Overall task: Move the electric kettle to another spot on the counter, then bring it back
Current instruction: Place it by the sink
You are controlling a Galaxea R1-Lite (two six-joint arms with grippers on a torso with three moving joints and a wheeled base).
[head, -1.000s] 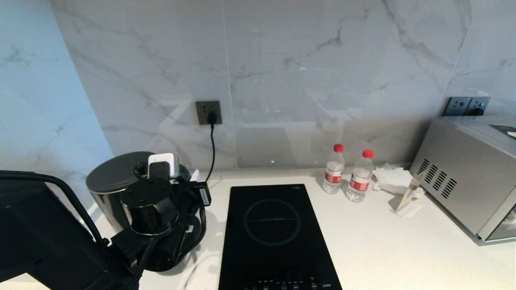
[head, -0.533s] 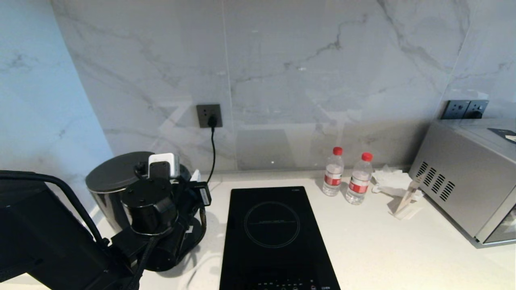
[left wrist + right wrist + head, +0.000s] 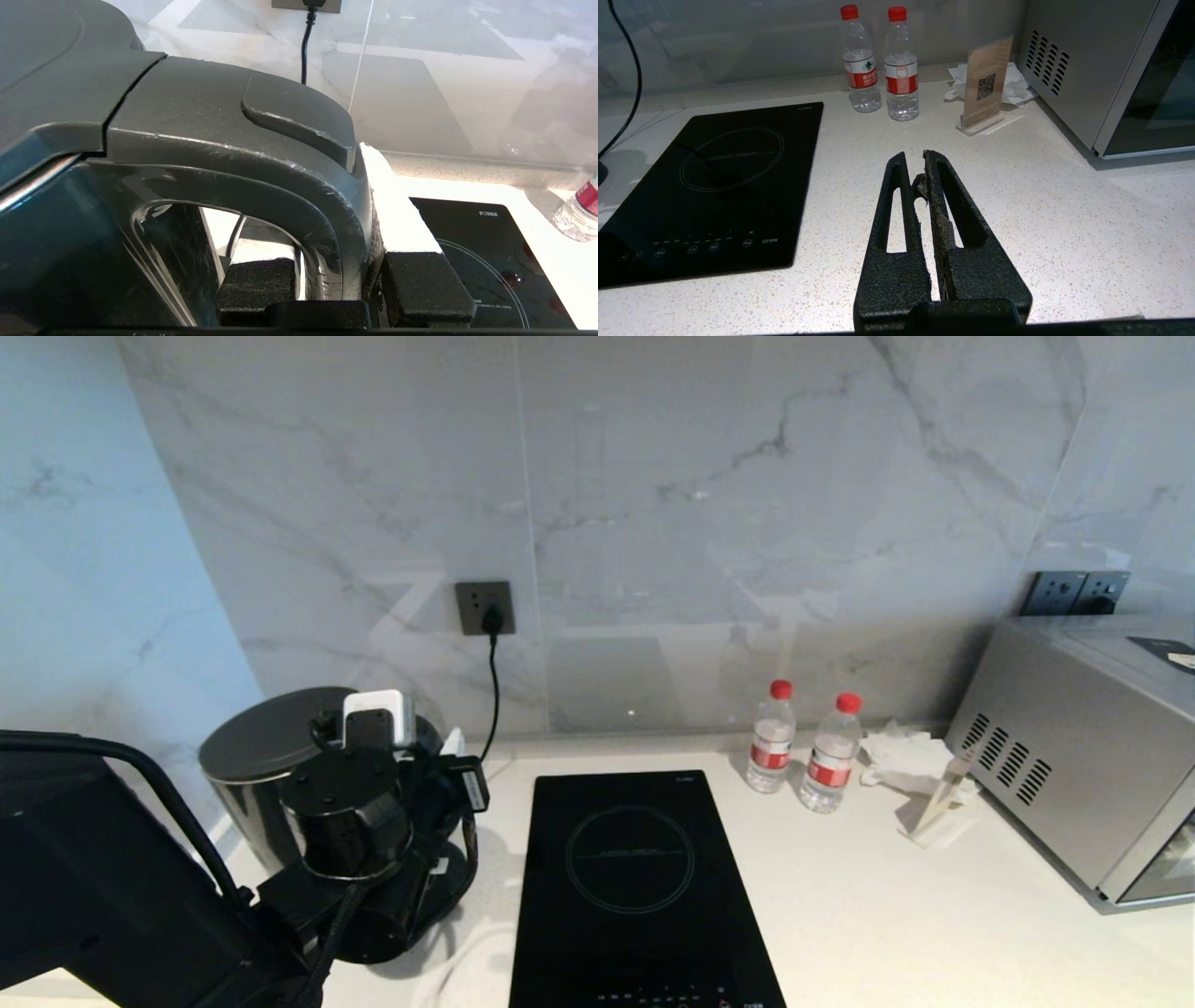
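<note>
Left gripper [image 3: 343, 298] clamped on the electric kettle's [image 3: 271, 747] looped handle: one pad inside the loop, one on the outer face, high on the vertical part. Kettle sits at the counter's [image 3: 887, 915] far-left end by the marble wall, left of the hob [image 3: 639, 887]; whether it's off its base can't be told.

Judgement: holding phase. Keep the wrist level so the kettle stays upright; the grip is offset from the body, so expect it to swing about the pads. Go slow, clear the power cord [image 3: 491, 681] hanging from the socket, set down flat on bare worktop.

Right gripper [image 3: 920, 179] idle over the counter near the hob, fingers together, empty.
</note>
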